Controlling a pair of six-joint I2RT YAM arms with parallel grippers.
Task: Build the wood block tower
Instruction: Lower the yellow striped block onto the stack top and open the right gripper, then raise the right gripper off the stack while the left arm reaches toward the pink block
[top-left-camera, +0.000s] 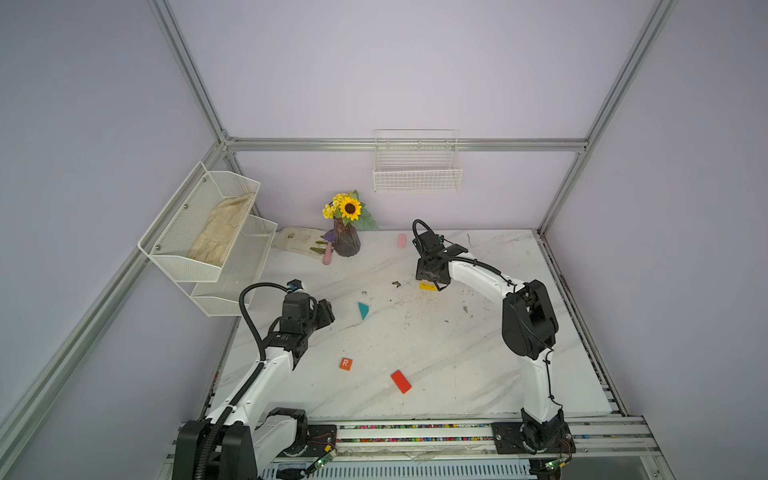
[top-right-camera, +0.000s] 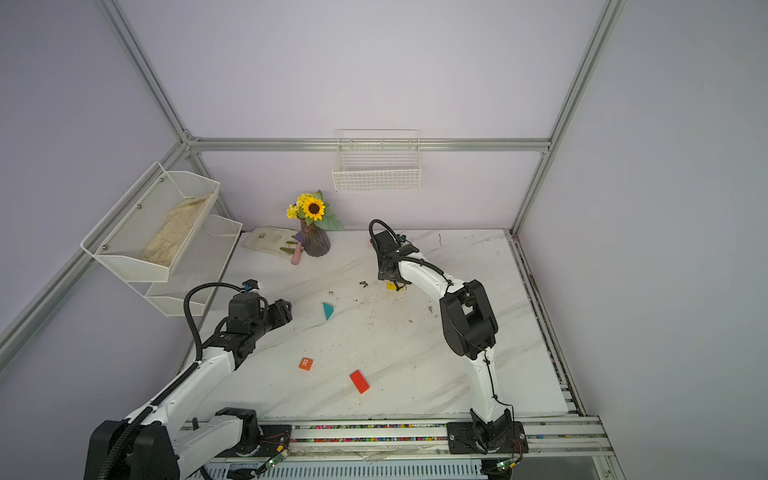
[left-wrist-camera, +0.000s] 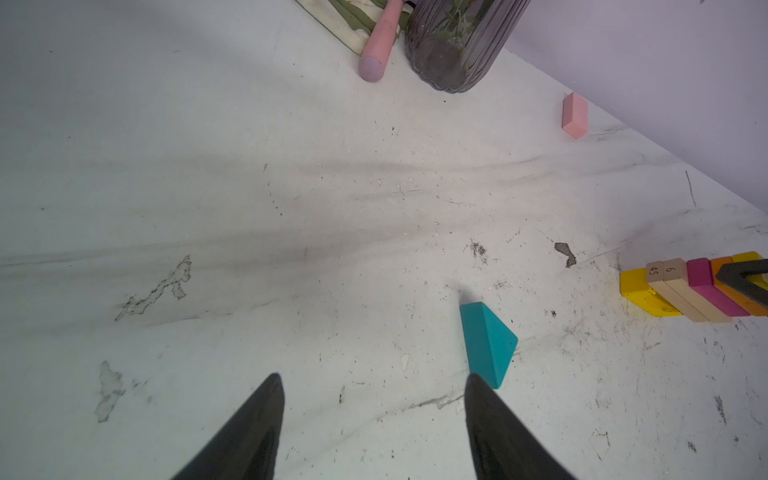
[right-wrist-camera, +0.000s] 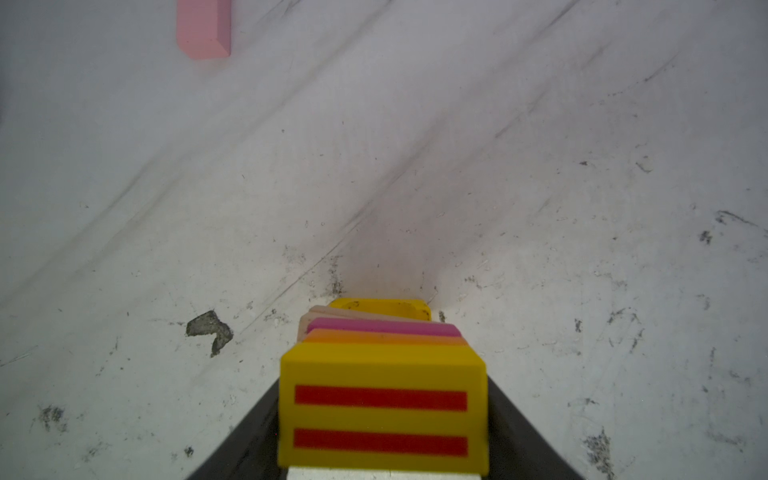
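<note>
Just right of the middle of the surface, toward the back, stands the tower, partly built: a yellow base block, two tan slabs, a magenta slab and an orange slab, with a yellow striped block uppermost. The right claw is over the top of the stack, its fingers flat against both sides of the yellow striped block and, by the right wrist view, grasping it; whether that block is fully seated on the orange slab cannot be told. The left claw is released and empty, poised low over the middle left of the surface, with the teal triangle lying flat just to its right and not touched in both top views. Four pieces lie loose: the teal triangle, the orange "R" cube and the red slab toward the near middle, and a pink block at the far edge by the wall, well apart from the rest. A vase of sunflowers at the far left plays no part. Assessment: the task is somewhat past halfway. Outstanding are release of the striped block, then placement of the four loose pieces, the triangle sensibly last since nothing will rest on its sloped faces. The stack is narrow and tall; a careless release could shift it.
</note>
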